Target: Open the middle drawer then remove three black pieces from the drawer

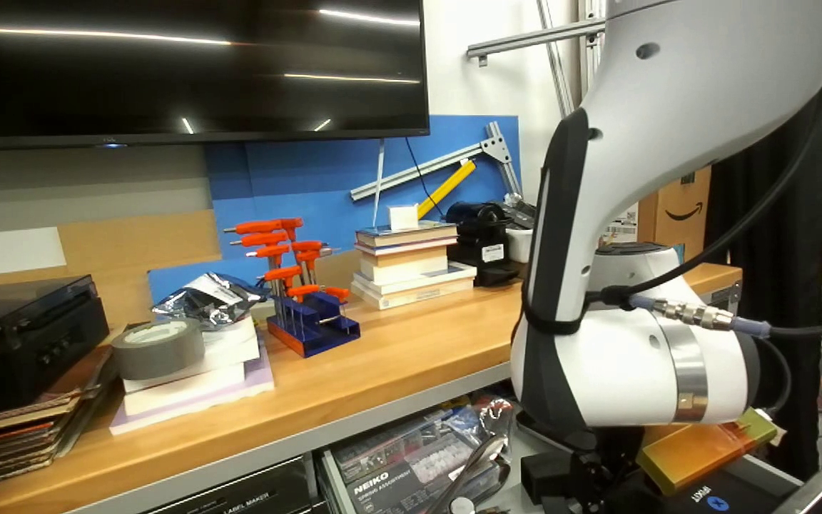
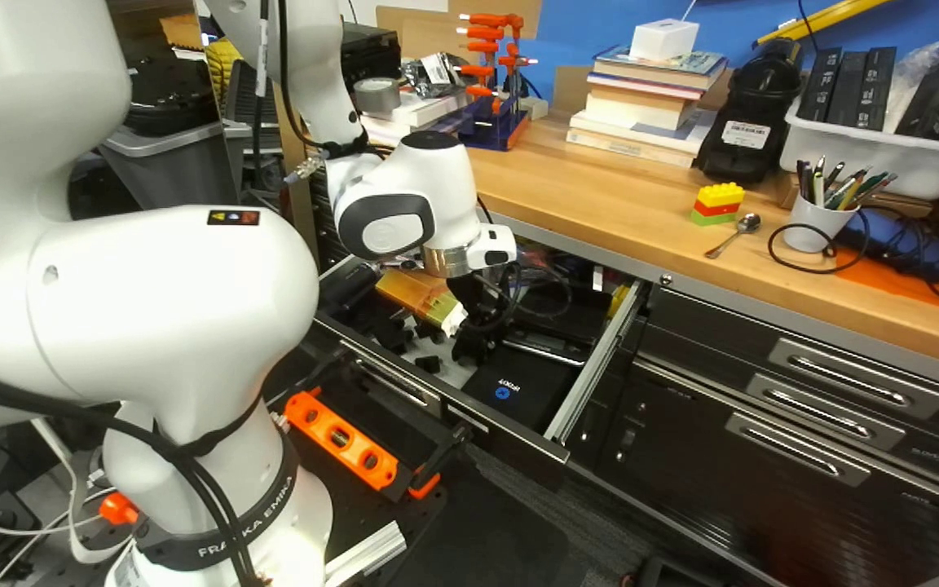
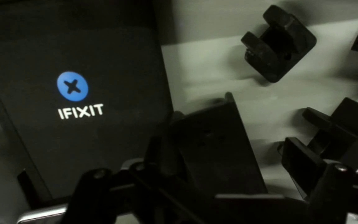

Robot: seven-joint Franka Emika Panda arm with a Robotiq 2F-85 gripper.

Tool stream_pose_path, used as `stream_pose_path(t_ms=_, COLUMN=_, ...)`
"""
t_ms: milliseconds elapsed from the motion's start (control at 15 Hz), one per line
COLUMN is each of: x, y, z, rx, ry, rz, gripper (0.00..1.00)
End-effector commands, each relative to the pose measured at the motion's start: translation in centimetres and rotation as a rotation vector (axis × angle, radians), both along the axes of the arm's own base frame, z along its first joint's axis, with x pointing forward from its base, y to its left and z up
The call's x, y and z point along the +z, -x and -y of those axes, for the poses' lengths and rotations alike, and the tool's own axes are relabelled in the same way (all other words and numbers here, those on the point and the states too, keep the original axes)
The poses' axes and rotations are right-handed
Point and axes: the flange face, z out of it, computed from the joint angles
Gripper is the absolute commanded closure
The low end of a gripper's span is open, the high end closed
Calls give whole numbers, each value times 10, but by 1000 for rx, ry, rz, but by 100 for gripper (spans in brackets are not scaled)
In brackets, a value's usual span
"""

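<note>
Gripper (image 3: 224, 152), fingers spread, hung over the pulled-out drawer (image 2: 596, 367).
In the wrist view a black block (image 3: 216, 149) showed between them; from it, a second block (image 3: 280, 49) lay at one o'clock, a third block (image 3: 350, 118) at three and the IFIXIT box (image 3: 95, 133) at ten.

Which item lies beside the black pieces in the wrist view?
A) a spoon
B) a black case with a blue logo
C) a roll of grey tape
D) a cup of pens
B: the wrist view shows the black case, IFIXIT printed under its blue logo, beside the black pieces in the open drawer.
</note>
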Motion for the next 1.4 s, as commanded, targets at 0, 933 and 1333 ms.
stream_pose_path(t_ms=0, x=-5, y=-9, z=2, rx=15, ry=-2, rz=20, gripper=0)
stream_pose_path(t_ms=933, x=-25, y=-20, z=16, rx=18, ry=-115, rz=-75, gripper=77)
stream_pose_path(t_ms=1333, x=3, y=-30, z=16, rx=56, ry=-154, rz=-103, gripper=77)
